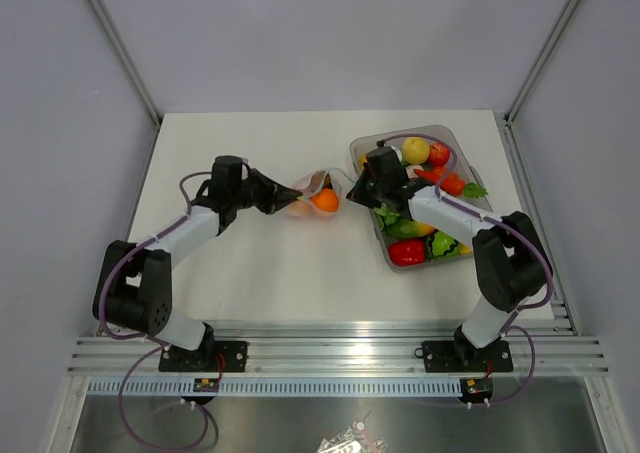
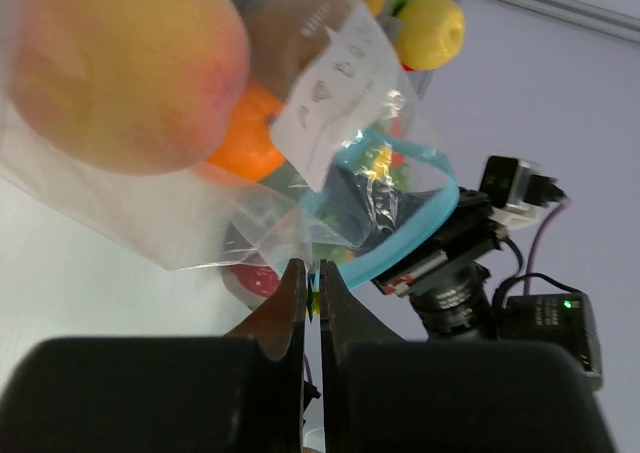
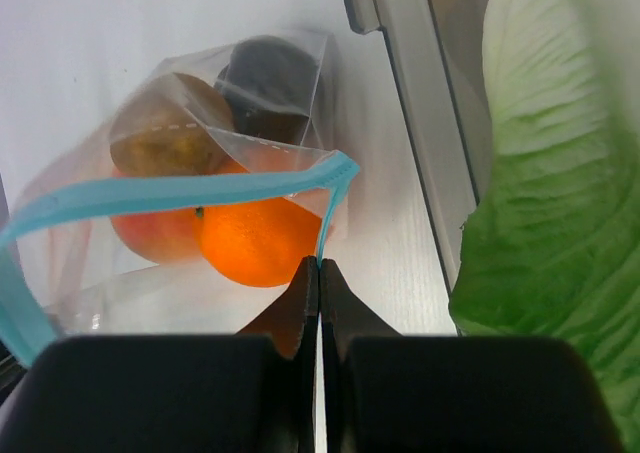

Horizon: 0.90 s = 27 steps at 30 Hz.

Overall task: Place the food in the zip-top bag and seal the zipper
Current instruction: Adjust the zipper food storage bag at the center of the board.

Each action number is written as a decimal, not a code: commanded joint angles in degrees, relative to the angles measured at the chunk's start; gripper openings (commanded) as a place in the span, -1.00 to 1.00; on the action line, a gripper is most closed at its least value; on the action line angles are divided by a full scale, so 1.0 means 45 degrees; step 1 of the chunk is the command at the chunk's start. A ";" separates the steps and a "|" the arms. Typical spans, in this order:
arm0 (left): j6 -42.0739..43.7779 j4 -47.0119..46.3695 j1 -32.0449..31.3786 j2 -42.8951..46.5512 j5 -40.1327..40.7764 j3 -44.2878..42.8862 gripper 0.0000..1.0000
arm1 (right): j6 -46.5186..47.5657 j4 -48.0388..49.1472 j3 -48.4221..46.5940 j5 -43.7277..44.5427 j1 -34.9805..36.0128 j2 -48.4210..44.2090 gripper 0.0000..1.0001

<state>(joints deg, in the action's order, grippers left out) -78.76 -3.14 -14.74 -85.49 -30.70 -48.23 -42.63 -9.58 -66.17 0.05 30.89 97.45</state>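
The clear zip-top bag (image 1: 312, 195) hangs between my two grippers at the table's middle. Inside it are a round orange (image 1: 325, 201), a pink-yellow peach (image 3: 150, 235) and a brown fruit (image 3: 165, 133). The light blue zipper (image 3: 180, 191) gapes open along the mouth. My left gripper (image 1: 287, 198) is shut on the zipper edge (image 2: 400, 235) at the bag's left side. My right gripper (image 1: 352, 188) is shut on the zipper's other end, next to the orange (image 3: 258, 238). The peach (image 2: 120, 68) fills the upper left of the left wrist view.
A rigid clear tray (image 1: 375, 151) at the right holds a yellow lemon (image 1: 416, 150), red and green toy vegetables and green lettuce (image 3: 560, 193). The tray's wall (image 3: 420, 123) is close to my right gripper. The table's left half is bare white surface.
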 commanded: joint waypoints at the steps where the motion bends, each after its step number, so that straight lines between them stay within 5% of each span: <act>1: 0.1193 0.1377 0.0209 0.0912 -0.0873 -0.1449 -1.00 | -0.0896 0.1308 0.0115 0.1354 0.0224 -0.0737 -1.00; 13: 0.2892 0.2551 0.1362 -0.0749 -0.2983 -0.4966 -1.00 | -0.0272 0.1738 -0.1901 0.2253 0.0205 -0.0287 -0.98; 20: 0.4299 0.2457 0.1460 -0.0863 -0.3861 -0.2217 -1.00 | -0.0721 0.2637 0.0406 0.0908 0.0263 -0.0153 -0.90; 21: 0.4319 0.2087 0.1479 -0.0981 -0.4249 -0.1845 -1.00 | -0.0760 0.2580 0.0640 0.0635 0.0302 -0.0113 -0.80; 22: 0.4590 0.2180 0.1479 -0.1117 -0.4349 -0.1629 -1.00 | -0.0741 0.2444 0.0681 0.0594 0.0341 -0.0054 -0.45; 27: 0.5352 0.2725 0.1479 -0.0574 -0.4390 -0.0260 -1.00 | -0.0234 0.0784 0.0740 0.0846 0.0322 -0.1515 -0.04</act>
<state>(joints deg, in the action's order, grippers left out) -58.39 8.93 -8.43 -90.98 -46.68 -50.35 -45.36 -3.86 -62.43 3.40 31.83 96.73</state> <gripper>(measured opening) 0.028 0.463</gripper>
